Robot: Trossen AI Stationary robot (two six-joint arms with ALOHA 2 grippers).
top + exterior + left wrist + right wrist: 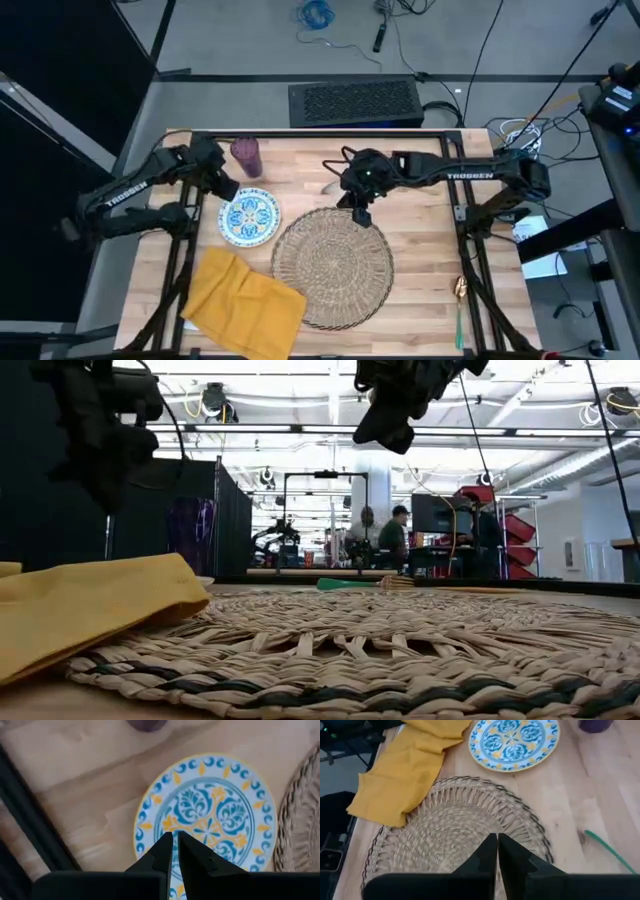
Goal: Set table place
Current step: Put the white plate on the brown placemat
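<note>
On the wooden table [420, 225] the round woven mat [332, 267] lies near the middle, toward six o'clock. The patterned plate [249, 218] sits at about ten o'clock from the mat, just beside its rim but not on it, and the purple tumbler [246, 156] stands at twelve o'clock from the plate, near the table's far edge. The yellow napkin [243, 299] lies crumpled at eight o'clock from the mat, one corner lapping against the mat's edge. A teal-handled spoon [459, 310] rests at three o'clock from the mat, close to the table's right side. The left gripper [224, 190] hovers above the plate's upper left rim; in the left wrist view its fingers [161, 851] are pressed narrow, almost touching, and hold nothing, with the plate [205, 815] straight ahead. The right gripper [361, 214] hangs over the mat's twelve o'clock edge, its fingers [487, 851] likewise drawn together and empty, above the woven straw [455, 835]
</note>
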